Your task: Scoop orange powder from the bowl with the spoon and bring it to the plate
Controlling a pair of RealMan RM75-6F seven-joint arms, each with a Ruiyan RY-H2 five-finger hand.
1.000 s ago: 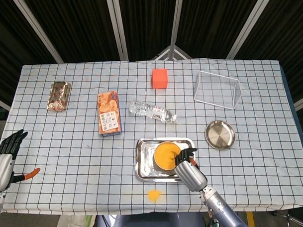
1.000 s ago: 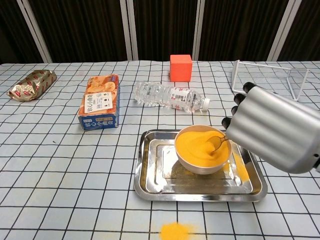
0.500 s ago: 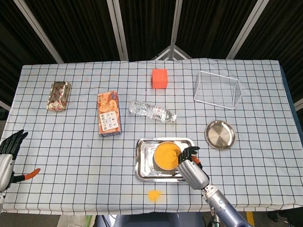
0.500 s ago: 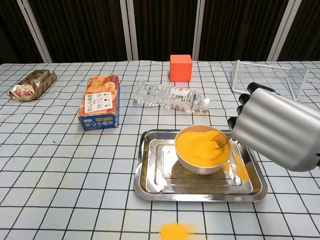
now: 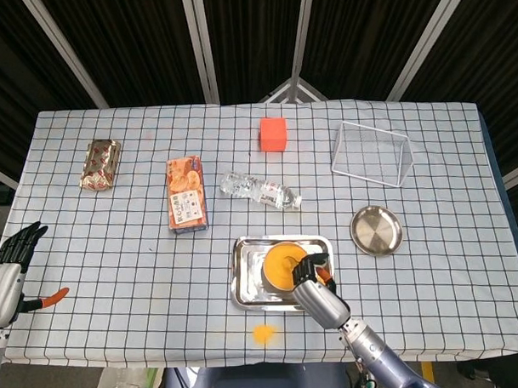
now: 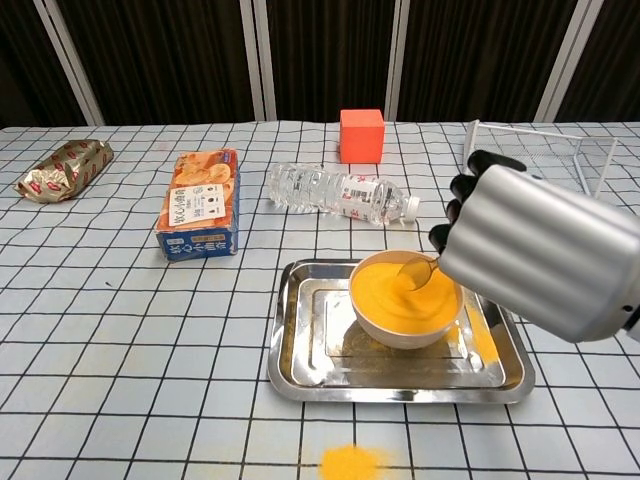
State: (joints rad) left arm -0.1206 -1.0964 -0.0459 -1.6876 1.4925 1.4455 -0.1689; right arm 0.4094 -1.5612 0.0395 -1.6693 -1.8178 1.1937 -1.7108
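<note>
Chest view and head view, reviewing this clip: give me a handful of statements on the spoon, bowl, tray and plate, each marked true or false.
1. The right robot hand holds the spoon with its tip over the bowl of orange powder. True.
2. The bowl stands directly on the tablecloth. False: it stands in the metal tray.
3. The round plate already carries orange powder. False: it looks bare.
4. Orange powder lies spilled on the cloth in front of the tray. True.
5. The water bottle stands upright. False: it lies on its side.
6. The left robot hand holds nothing, at the table's edge. True.
</note>
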